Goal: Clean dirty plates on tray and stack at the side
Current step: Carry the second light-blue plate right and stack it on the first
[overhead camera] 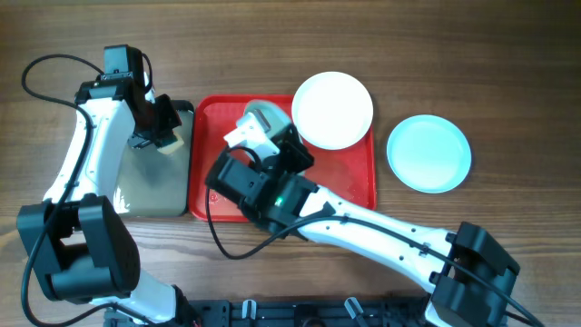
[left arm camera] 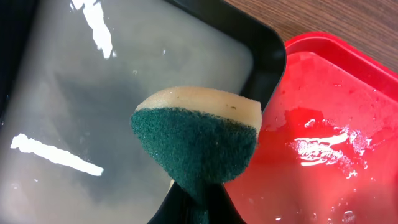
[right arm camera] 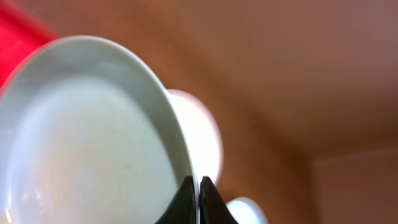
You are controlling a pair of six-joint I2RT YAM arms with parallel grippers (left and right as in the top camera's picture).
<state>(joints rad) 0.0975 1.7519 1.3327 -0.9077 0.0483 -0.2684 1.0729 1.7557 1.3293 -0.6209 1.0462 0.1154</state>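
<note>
Right gripper (right arm camera: 199, 186): jaws narrow, pinched on the rim of the third plate (right arm camera: 87, 137), which was pale and glossy. The plate was held tilted on edge above the red tray (overhead camera: 354, 173), over its 11 o'clock part. The tray floor was wet and shining.

White plate (overhead camera: 332, 109): lay flat at the tray's 1 o'clock corner, overlapping the rim, partly past it over the table (overhead camera: 508, 73).

Aqua plate (overhead camera: 428, 153): flat on the table at 3 o'clock from the tray, apart from both the tray and the white plate.

Left gripper (left arm camera: 196, 202): closed on a sponge (left arm camera: 199, 143), green scouring face toward the wrist camera, yellow foam behind. The sponge hung over the 1 o'clock part of the black tray (left arm camera: 270, 59), which held cloudy water (left arm camera: 124, 93). Could not tell whether the sponge touched the water.

Black tray sat just beside the red tray, at its 9 o'clock side, its long edge along the red tray's short edge
</note>
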